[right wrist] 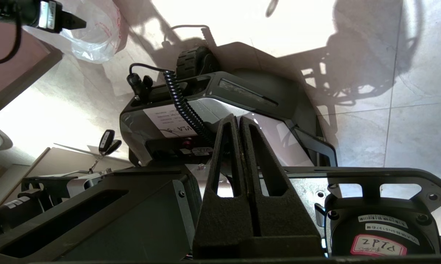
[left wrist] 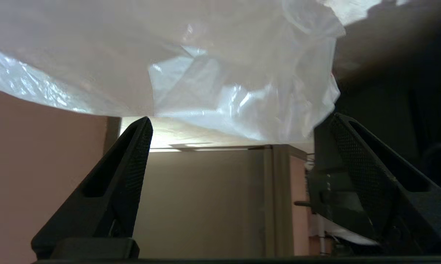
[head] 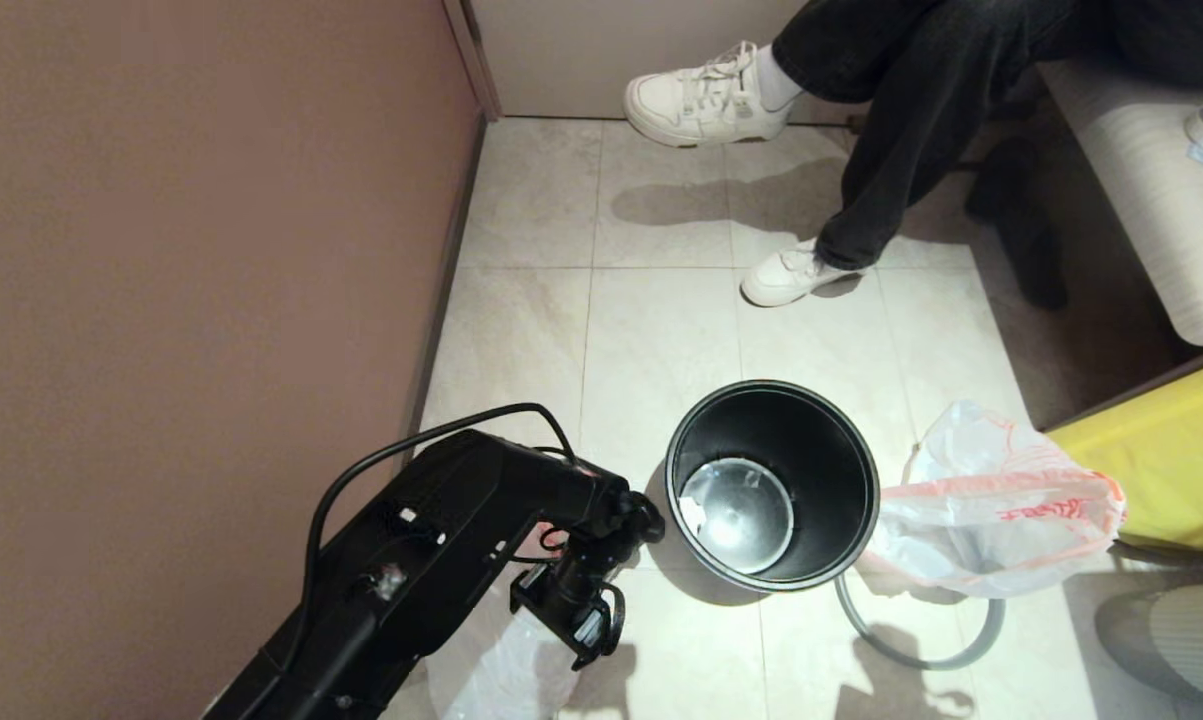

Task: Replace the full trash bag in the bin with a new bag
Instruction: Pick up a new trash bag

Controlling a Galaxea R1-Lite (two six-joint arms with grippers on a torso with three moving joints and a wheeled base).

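The bin (head: pixel 771 485) stands unlined on the tiled floor; its shiny bottom shows. Its thin grey hoop (head: pixel 921 655) lies on the floor to the right, partly under the full trash bag (head: pixel 996 510), a bulging whitish bag with a pink-red edge and red print. The new bag (head: pixel 501 675) is red-printed film on the floor near the wall, left of the bin. My left gripper (head: pixel 586 630) hangs just above it, open. In the left wrist view the new bag (left wrist: pixel 205 73) lies just past the tips of the left gripper (left wrist: pixel 241 117). My right gripper (right wrist: pixel 238 118) is shut on nothing.
One of a seated person's white sneakers (head: pixel 711 95) (head: pixel 786 275) rests on the floor beyond the bin. The brown wall (head: pixel 191 300) runs along the left. A yellow object (head: pixel 1161 470) and a bench (head: pixel 1151 200) stand at the right. My right gripper faces the robot's base (right wrist: pixel 220 99).
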